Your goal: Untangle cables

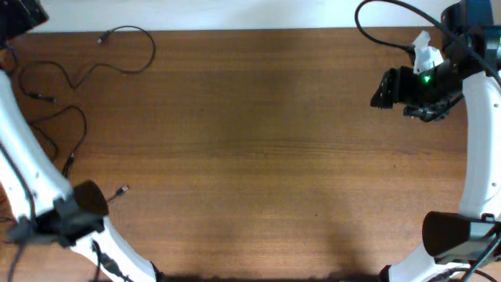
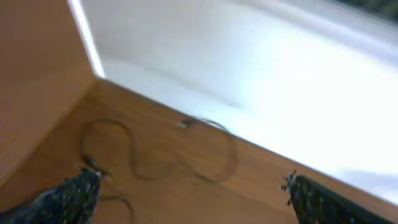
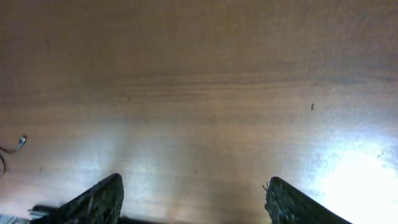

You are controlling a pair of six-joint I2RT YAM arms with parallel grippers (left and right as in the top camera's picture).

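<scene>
The cables lie apart as thin black strands at the table's left. One cable (image 1: 129,63) loops near the back edge and also shows in the left wrist view (image 2: 214,174). A second cable (image 1: 74,125) curves below it. A short plug end (image 1: 121,189) lies beside the left arm, and a plug end (image 3: 20,142) shows at the left edge of the right wrist view. My left gripper (image 1: 16,233) (image 2: 186,193) is open and empty, above the table and short of the strands. My right gripper (image 1: 381,88) (image 3: 193,199) is open and empty over bare wood at the far right.
The wooden table (image 1: 258,157) ends at a white wall along its back edge (image 2: 261,74). The left arm's white links (image 1: 31,157) cross the table's left side near the cables. The right arm (image 1: 477,141) and its thick black cable (image 1: 376,35) stand at the right.
</scene>
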